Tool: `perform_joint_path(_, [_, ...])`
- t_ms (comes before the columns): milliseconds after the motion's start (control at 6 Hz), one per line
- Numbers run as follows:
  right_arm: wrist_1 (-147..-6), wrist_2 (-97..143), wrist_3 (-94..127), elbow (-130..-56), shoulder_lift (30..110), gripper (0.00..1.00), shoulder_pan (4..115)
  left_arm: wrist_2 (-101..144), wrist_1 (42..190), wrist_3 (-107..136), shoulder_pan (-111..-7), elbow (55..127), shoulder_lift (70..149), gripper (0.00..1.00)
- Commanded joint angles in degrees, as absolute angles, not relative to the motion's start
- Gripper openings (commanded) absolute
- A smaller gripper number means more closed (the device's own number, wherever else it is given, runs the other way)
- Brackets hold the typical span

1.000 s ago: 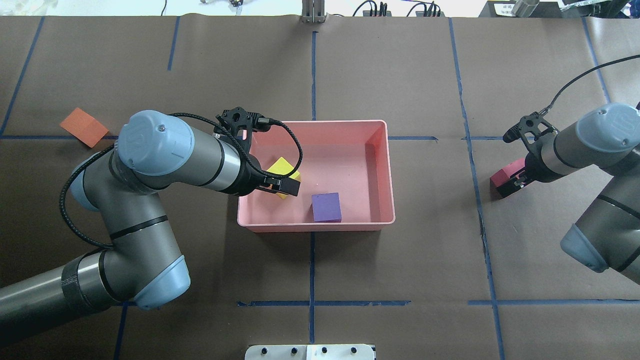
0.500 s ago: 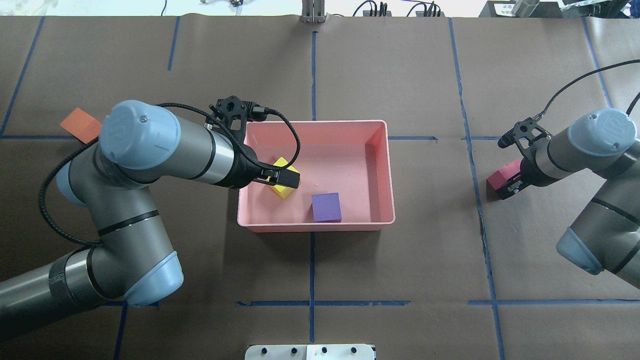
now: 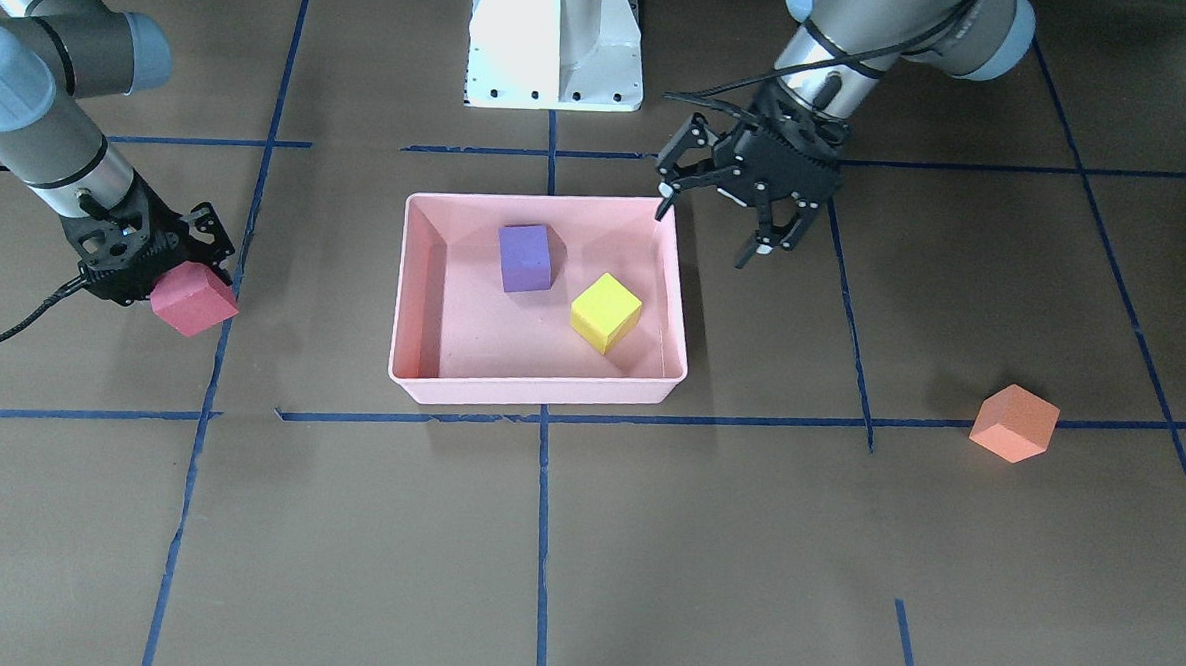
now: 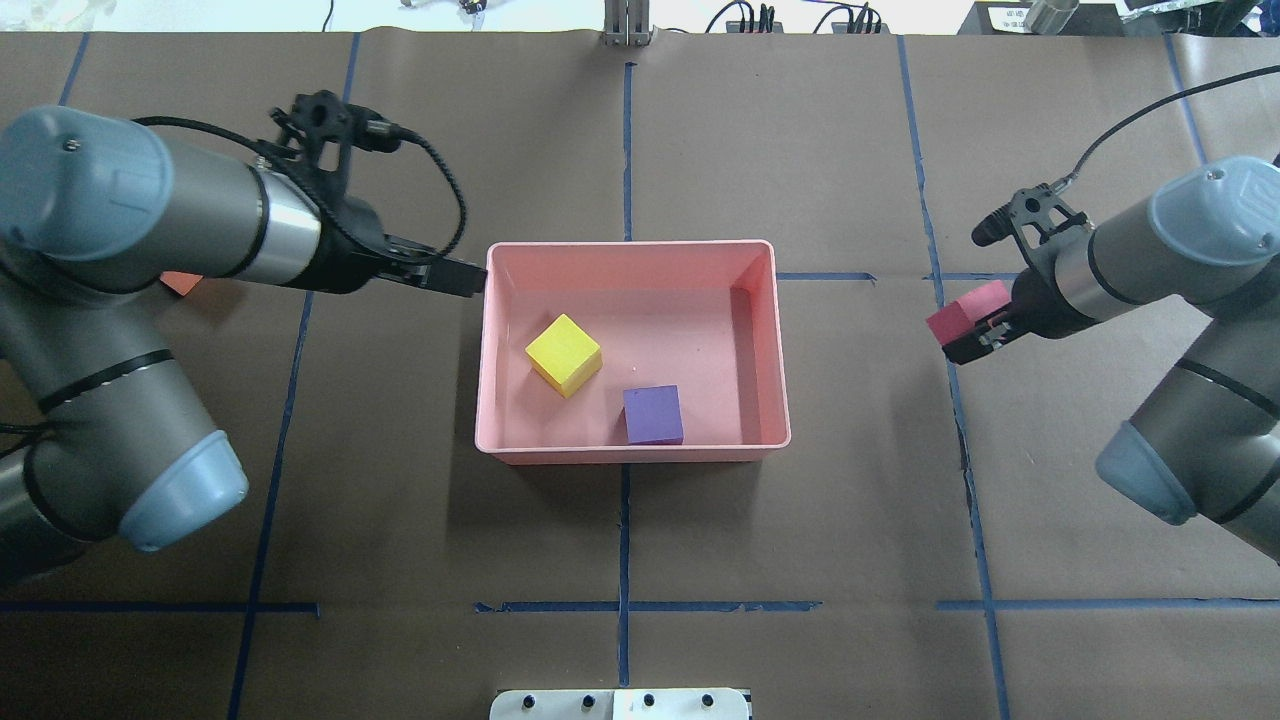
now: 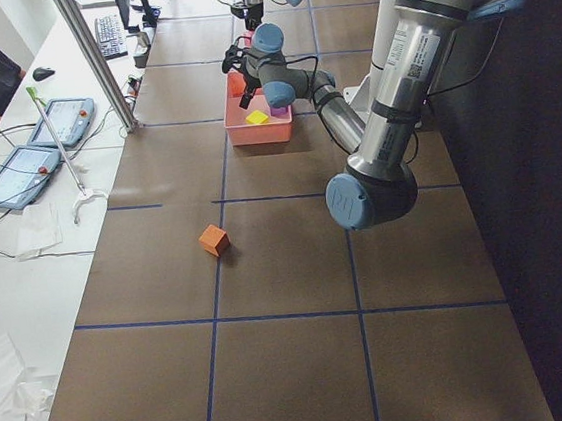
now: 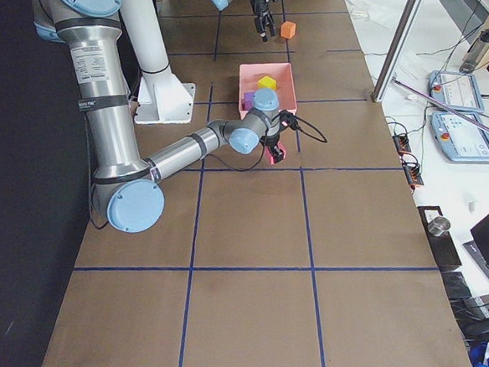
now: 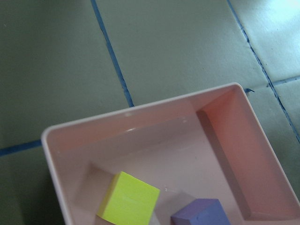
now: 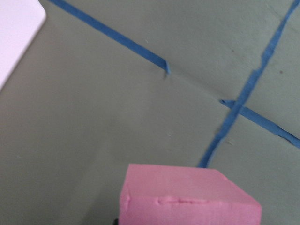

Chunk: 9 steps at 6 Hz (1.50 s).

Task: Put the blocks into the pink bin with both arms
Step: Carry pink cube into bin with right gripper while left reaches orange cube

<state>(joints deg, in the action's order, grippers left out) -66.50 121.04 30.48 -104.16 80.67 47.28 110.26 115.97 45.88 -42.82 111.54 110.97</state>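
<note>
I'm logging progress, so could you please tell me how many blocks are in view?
4. The yellow block and purple block lie in the pink bin; the red block is in the jaws of the right gripper; the orange block sits on the table. None seems hidden.

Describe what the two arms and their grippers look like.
The left arm and the right arm are grey-silver tubes with rounded light-blue joint caps and thin black bands at the segment joins. The left gripper and the right gripper are black, skeletal two-finger linkages. A black braided cable runs at the left wrist, a smooth black cable at the right.
</note>
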Motion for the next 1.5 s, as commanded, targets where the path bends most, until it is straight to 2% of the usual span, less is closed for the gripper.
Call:
perform_joint_path(0, [-66.7,121.6,50.1,-105.1,70.0,0.0,42.4,110.5,124.0,28.4,-48.9,111.5,98.7,1.0])
perform_joint_path(333, [-72.6,117.7,62.8,-104.7,60.9,0.02,36.7,110.5,126.8,22.8,-53.8,111.2,93.1,1.0])
perform_joint_path(500, [-73.4,110.1,63.5,-103.7,59.1,0.18,32.1,110.5,126.8,22.8,-57.6,111.1,92.4,1.0])
perform_joint_path(667, [-73.2,107.0,64.6,-102.0,58.8,0.99,30.5,110.5,126.8,22.8,-60.7,110.7,90.8,1.0])
perform_joint_path(833, [-73.3,106.7,64.8,-101.4,58.8,1.0,30.6,111.4,127.3,20.5,-63.3,107.9,88.8,1.0])
perform_joint_path(1167, [-73.3,107.0,64.6,-102.9,59.7,1.0,31.6,120.1,130.8,11.5,-64.8,97.7,91.2,1.0])
perform_joint_path(1333, [-73.9,107.5,64.5,-106.8,62.0,1.0,32.6,123.1,130.6,9.3,-64.8,93.7,94.1,1.0])
